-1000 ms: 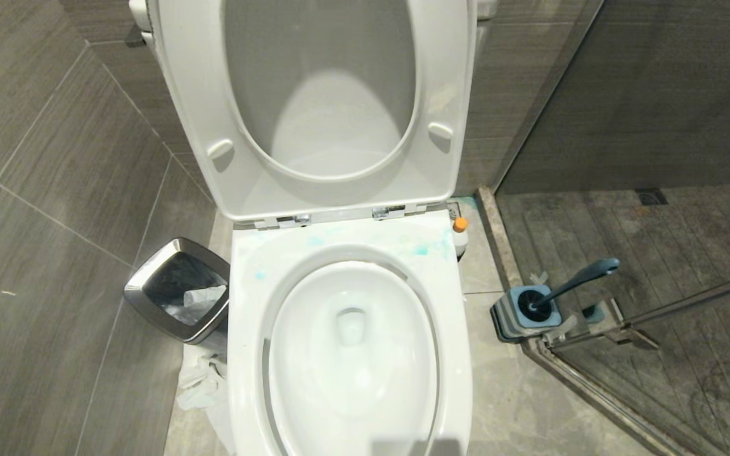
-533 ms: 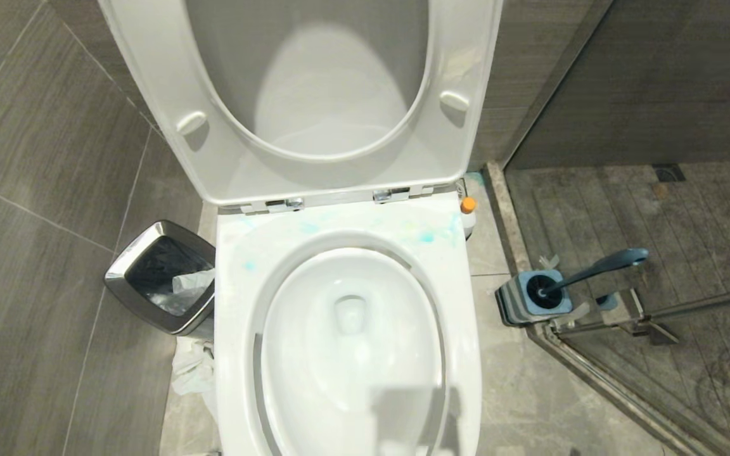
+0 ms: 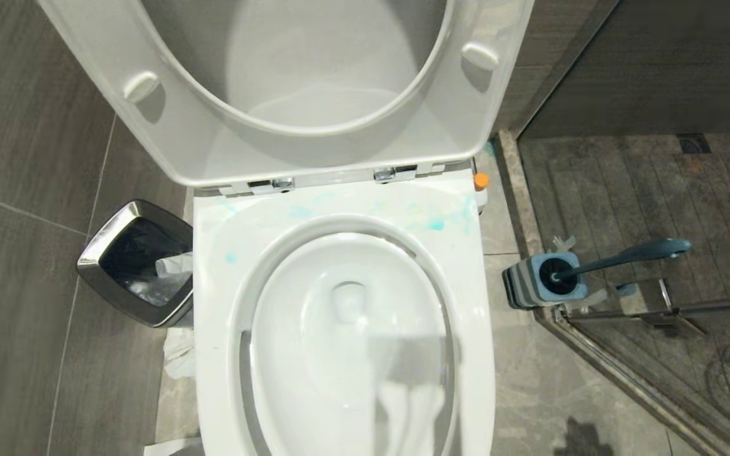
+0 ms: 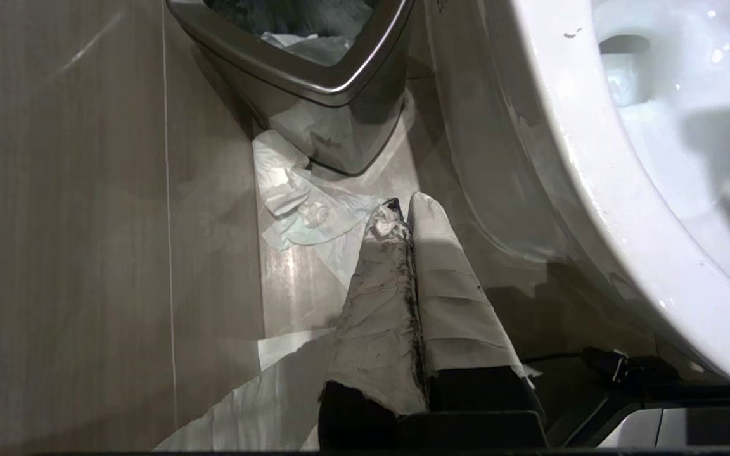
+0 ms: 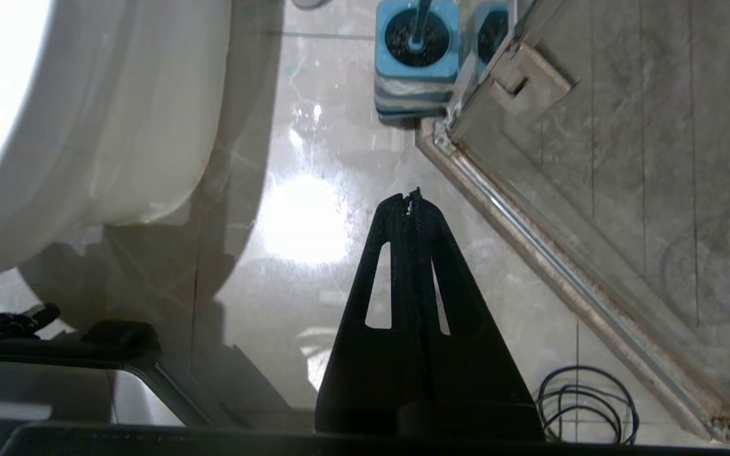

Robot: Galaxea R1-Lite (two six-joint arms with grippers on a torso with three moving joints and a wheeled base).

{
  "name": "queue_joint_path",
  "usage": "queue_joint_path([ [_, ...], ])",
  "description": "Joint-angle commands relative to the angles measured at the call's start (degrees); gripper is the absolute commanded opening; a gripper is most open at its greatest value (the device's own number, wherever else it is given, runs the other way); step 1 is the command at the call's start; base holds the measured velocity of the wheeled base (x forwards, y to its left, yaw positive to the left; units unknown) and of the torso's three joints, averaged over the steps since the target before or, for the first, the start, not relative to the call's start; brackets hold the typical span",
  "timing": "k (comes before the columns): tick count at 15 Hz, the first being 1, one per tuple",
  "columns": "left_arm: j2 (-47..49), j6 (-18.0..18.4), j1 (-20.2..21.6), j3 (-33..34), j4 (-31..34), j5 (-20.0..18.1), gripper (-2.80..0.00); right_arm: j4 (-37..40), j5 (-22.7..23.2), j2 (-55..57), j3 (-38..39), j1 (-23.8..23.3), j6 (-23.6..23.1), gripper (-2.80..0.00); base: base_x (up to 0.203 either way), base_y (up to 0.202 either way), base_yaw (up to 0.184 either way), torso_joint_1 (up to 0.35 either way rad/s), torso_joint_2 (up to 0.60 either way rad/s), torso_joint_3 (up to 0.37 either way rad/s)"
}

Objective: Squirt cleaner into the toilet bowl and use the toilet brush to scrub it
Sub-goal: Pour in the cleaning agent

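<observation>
Both grippers (image 4: pixel 403 212) (image 5: pixel 410 202) closed; 1 toilet brush (image 3: pixel 618 256), 1 cleaner (image 3: pixel 480 183), 1 toilet bowl (image 3: pixel 346 329).

You have no legible text, label, brand, number or sign in any view. The cleaner (image 3: pixel 481 183) shows its orange cap and part of its white bottle, with no readable print. The toilet bowl (image 3: pixel 346 329), the toilet brush (image 3: pixel 625 256) and its holder (image 3: pixel 545 278), and the steel bin (image 3: pixel 134 263) carry no visible markings.
</observation>
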Motion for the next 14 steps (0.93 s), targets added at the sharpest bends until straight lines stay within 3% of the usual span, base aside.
queue_joint_path([
  [1,0.07,0.02,0.02,0.01,0.0,-0.05,-2.8,0.0,0.01,-0.02,-0.01,0.0,-0.03,-2.8,0.0,0.0,0.0,0.007,0.0,-0.198],
  [6,0.07,-0.09,0.02,0.01,0.0,-0.08,-2.8,0.93,-0.99,-0.05,-0.8,-0.05,0.06,-2.8,0.0,0.0,0.0,0.004,0.0,-0.045],
  [9,0.07,-1.38,0.02,0.01,0.0,0.18,-2.8,8.79,-1.65,3.14,-7.36,-0.02,0.15,-2.8,0.0,0.0,0.0,0.0,0.0,0.0],
  [12,0.07,-1.38,0.02,0.01,0.0,0.18,-2.8,14.32,-1.48,20.47,-17.83,-0.06,0.66,-2.8,0.0,0.0,0.0,0.0,0.0,0.0],
  [14,0.07,-1.38,0.02,0.01,0.0,0.18,-2.8,12.92,-1.28,36.06,-24.45,-0.05,0.93,-2.8,0.0,0.0,0.0,0.0,0.0,0.0],
])
